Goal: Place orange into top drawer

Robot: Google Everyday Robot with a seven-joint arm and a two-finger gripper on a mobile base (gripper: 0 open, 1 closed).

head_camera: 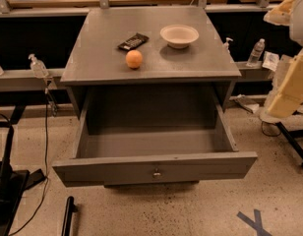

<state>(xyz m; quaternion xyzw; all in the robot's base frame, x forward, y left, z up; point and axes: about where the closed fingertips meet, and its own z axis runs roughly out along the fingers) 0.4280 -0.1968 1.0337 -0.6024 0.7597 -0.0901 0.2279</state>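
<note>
One orange point(134, 59) sits near the front edge of the cabinet top point(191, 60), above the open top drawer point(200, 167); the gripper can't be made out, grip state untellable, an arm showing far right.

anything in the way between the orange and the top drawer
Nothing visible does. The orange sits near the front edge of the cabinet top; the top drawer stands open below, nothing showing inside. The bowl and dark packet lie behind the orange. An arm shows at the far right; the end effector can't be made out.
</note>
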